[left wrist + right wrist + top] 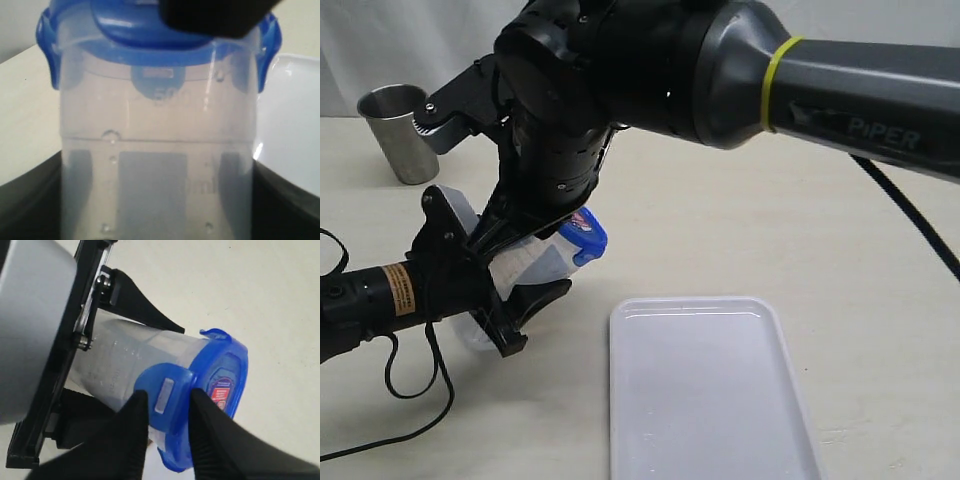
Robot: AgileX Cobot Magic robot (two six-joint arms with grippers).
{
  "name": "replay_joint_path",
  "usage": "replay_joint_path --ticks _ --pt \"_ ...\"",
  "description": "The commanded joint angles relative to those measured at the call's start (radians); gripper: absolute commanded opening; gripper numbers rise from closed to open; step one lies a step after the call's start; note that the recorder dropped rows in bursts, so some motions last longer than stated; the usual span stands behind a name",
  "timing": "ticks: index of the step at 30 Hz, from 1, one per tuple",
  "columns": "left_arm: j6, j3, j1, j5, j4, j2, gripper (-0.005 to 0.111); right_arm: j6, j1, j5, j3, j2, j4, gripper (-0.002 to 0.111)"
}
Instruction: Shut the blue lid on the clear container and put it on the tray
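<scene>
One desk (770, 230): pale and matte; it carries the tray, the cup and a cable.
Right arm (840, 90): dark grey, fills the top of the exterior view and hides part of the container; "PiPER" is printed on its side beside a yellow band (775, 85).
Tray (710, 400): white with a low rim, flat on the desk, right of the container and apart from it.
Left arm (370, 295): black, comes in from the left; its orange label (398, 288) has print too small to read.
Cable (410, 390): black, looped on the desk below the left arm.
Cup (405, 135): grey steel, upright at the far left, well apart from the tray.
Container (535, 262): clear, tilted on its side left of the tray, not on it; raised figures on the wall look like "500" but are blurred; a label shows near the base.
Left end effector (160, 170): pressed against both sides of the container's body, gripping it.
Right end effector (167, 400): fingers a narrow gap apart at the lid's edge, one flap showing in the gap; I cannot tell whether they pinch it.
Lid (220, 390): blue, seated on the container's mouth, facing the tray side.
Sticker (220, 390): red and blue, on the lid's top; its writing is too small to read.
</scene>
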Motion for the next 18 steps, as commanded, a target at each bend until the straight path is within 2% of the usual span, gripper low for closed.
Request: replay_joint_path --ticks 1,3,18 --pt "0.0 -0.005 -0.002 -0.104 0.024 -0.007 0.0 -0.041 0.013 0.012 0.015 0.043 0.012 0.011" --pt "0.0 -0.005 -0.002 -0.104 0.024 -0.007 0.0 -0.048 0.023 0.012 0.015 0.053 0.014 0.005" --pt "0.0 -0.005 -0.002 -0.11 0.024 -0.007 0.0 -0.047 0.037 0.021 0.015 0.068 -0.038 0.004"
